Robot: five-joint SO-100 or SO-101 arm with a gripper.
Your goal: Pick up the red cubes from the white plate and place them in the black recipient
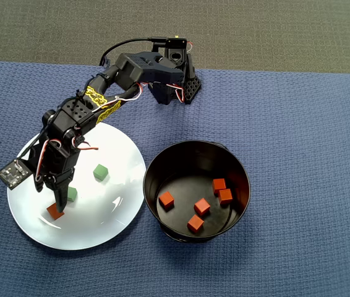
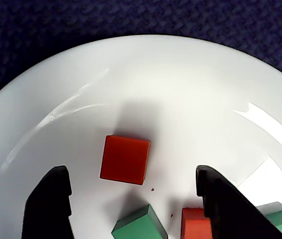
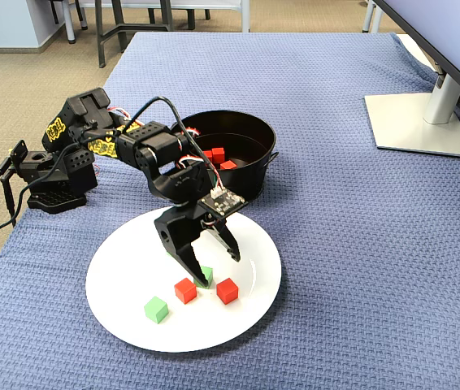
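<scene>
We are counting five red cubes [image 1: 202,206] lying in the black recipient [image 1: 153,185]; two are waiting on the white plate [image 3: 254,280] (beside green cubes [image 3: 156,309]), the gripper [image 3: 212,266] hovering partly open, empty.

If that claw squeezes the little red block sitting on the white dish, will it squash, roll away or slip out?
The small matte red cube probably won't squash: its edges look crisp and rigid. Rolling seems unlikely, since it sits on a flat face. It might skid if nudged, because the round white plate looks glossy. The open gripper has jaws standing wider than the cube, and flat sides should grip well.
</scene>
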